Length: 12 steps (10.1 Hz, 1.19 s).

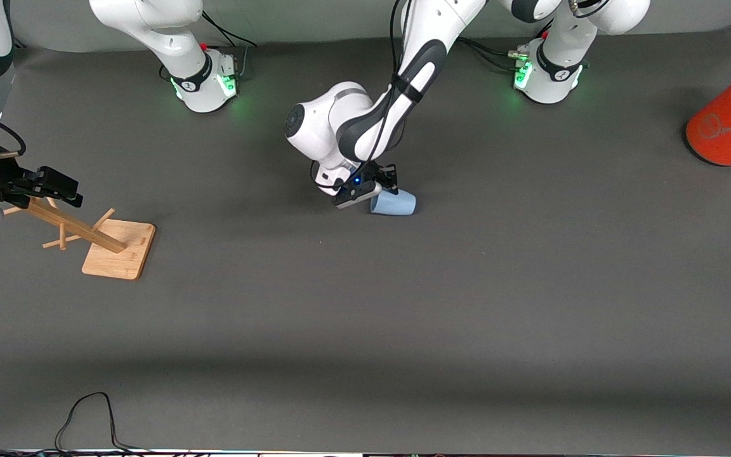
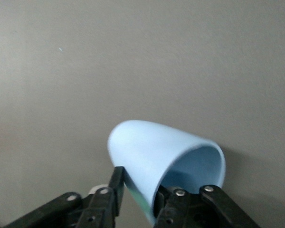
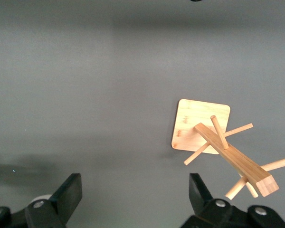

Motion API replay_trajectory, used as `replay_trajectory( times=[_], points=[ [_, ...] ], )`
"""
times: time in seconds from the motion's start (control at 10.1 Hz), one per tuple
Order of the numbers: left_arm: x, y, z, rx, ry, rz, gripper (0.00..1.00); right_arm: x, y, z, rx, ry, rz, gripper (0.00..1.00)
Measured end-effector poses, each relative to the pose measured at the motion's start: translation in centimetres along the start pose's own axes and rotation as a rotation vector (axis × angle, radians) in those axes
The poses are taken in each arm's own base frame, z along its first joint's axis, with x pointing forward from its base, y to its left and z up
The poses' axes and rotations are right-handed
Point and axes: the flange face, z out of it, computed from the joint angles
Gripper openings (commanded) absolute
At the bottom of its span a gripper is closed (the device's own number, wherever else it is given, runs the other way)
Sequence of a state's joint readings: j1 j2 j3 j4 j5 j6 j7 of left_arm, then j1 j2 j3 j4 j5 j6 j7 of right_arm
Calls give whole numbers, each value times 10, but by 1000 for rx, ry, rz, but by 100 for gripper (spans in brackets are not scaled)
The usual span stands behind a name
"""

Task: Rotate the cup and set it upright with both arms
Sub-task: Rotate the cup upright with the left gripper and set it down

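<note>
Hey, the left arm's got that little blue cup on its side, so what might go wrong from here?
1. The left gripper pinches only the rim wall of the small pale-blue tapered plastic cup, one finger inside; it may slip or twist when lifted.
2. The right gripper waits open above the wooden peg stand, away from the cup, so a handover needs a long reach.

Cup on table, midway

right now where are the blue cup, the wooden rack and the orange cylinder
cup (image 1: 397, 204), front view, on its pale-blue side wall
wooden rack (image 1: 125, 254), front view, on its flat square base
orange cylinder (image 1: 724, 130), front view, on its orange side
</note>
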State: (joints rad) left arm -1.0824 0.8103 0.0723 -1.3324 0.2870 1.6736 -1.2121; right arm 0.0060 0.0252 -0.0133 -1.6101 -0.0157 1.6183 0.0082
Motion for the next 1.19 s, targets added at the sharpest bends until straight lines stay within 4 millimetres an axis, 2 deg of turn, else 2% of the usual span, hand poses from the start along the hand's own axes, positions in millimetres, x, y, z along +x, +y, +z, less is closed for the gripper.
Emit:
replay_trajectory(
  times=[0.3, 0.5, 0.8, 0.99, 1.19],
  points=[
    [2, 1, -2, -11, 5, -3, 0, 0, 0, 0, 0, -1, 0, 100],
    [18, -5, -4, -22, 0, -31, 0, 0, -1, 0, 0, 0, -2, 100],
    [92, -40, -17, -148, -129, -56, 0, 1, -3, 2, 0, -2, -6, 100],
    [141, -74, -11, -247, -238, -26, 0, 2, -4, 3, 0, -4, -6, 100],
    [167, -103, -6, -360, -337, 55, 0, 2, -4, 2, 0, 0, -7, 100]
  ],
)
